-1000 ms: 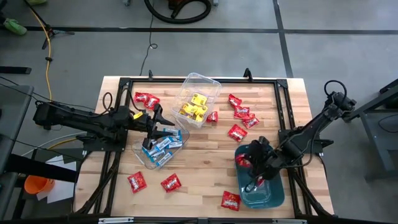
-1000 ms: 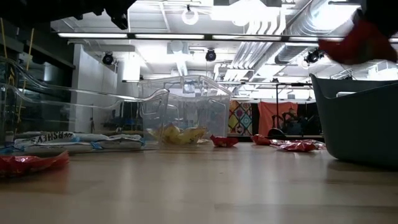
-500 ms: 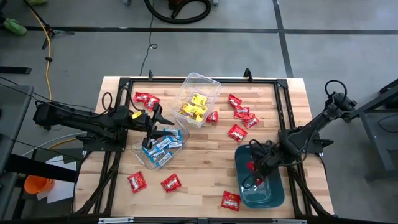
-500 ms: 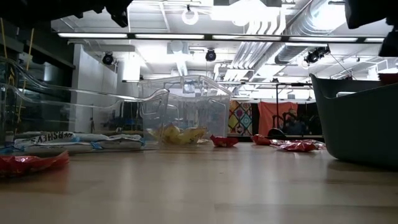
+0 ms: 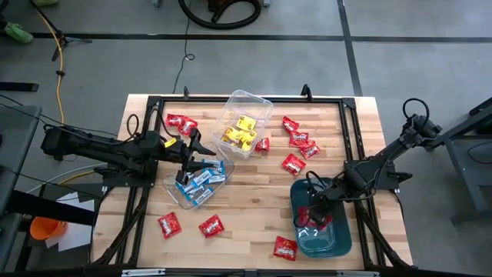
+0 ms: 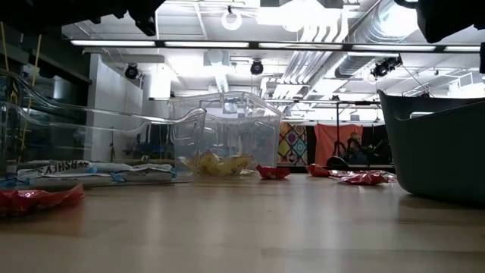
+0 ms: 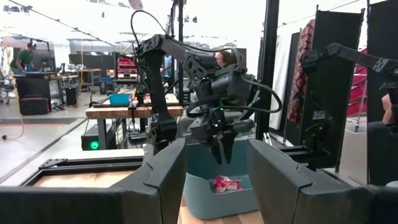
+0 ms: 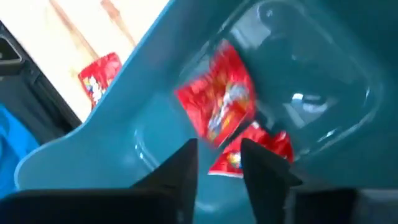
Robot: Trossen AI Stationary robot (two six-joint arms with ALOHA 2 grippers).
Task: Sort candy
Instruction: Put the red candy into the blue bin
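inside the teal bin (image 5: 332, 238) at the right front of the bench (image 5: 246, 200), a red candy packet (image 8: 216, 107) is dropping free just ahead of the right claw (image 5: 314, 218), with a second red packet (image 8: 255, 151) already lying on the bin floor beneath it; a second ago that claw was clamped on a red packet over the bin's left side, and now its jaws stand parted with nothing between them, so i judge the packet has just been let go and one more red piece is sorted. from the left wrist view the right claw (image 7: 219, 138) hangs above the bin with the red candy (image 7: 226, 183) showing below it. outward from there, more red packets remain loose on the bench: one just left of the bin (image 5: 285, 248), a cluster behind it (image 5: 298, 142), two near the front left (image 5: 170, 224), and a pair at the back left (image 5: 182, 123). the yellow candy (image 5: 239, 131) sits in the clear tub (image 5: 259, 104) at the back centre, and the blue-and-white candy (image 5: 195, 181) lies in the other clear tub (image 5: 174, 194). the left claw (image 5: 201, 162) hovers over that tub, unchanged through this second, its jaws apart and empty. the reds are the main job left, and the nearest one beside the teal bin looks the easiest next pick
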